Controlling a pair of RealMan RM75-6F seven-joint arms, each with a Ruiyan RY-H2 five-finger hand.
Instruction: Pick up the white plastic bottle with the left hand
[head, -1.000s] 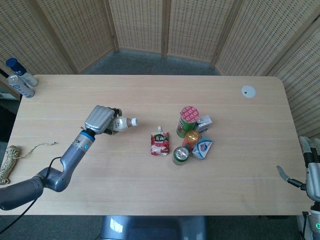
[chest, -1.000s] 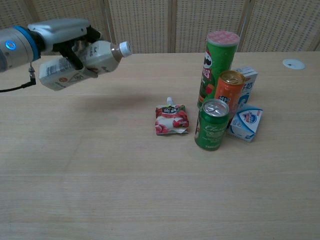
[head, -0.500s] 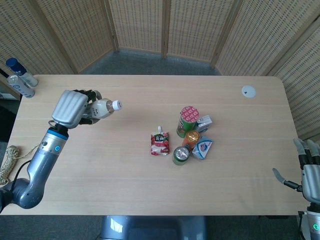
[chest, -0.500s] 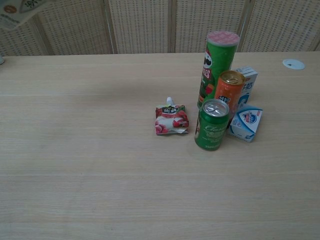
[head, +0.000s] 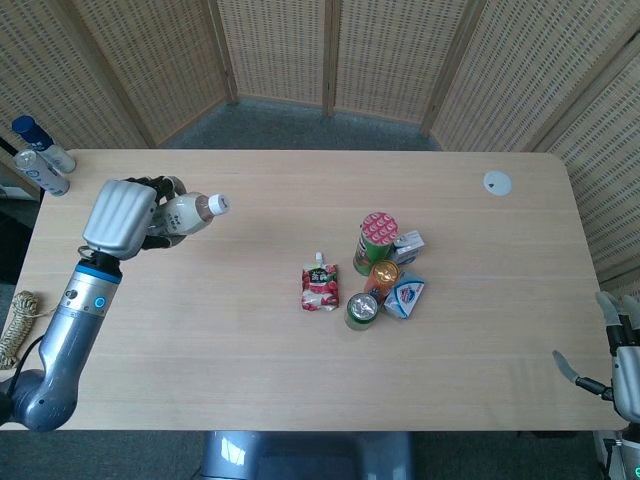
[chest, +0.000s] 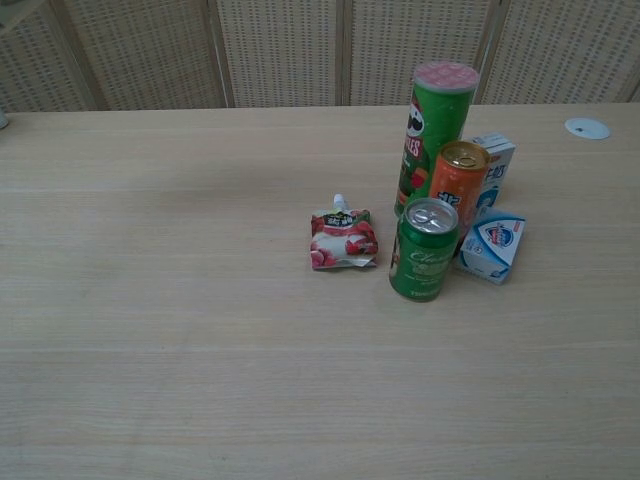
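Observation:
My left hand grips the white plastic bottle and holds it lifted over the table's left part in the head view. The bottle lies roughly level, its white cap pointing right. Only a sliver of the bottle shows in the chest view. At the bottom right corner of the head view, my right hand hangs off the table edge with its fingers apart and nothing in them.
A cluster stands right of centre: a green chips tube, orange can, green can, small cartons and a red pouch. Two bottles sit at the far left corner, a rope coil at the left edge, a white disc far right.
My left hand has carried the bottle up and to the left, almost out of the chest view. The right hand has dropped slightly at the frame edge.

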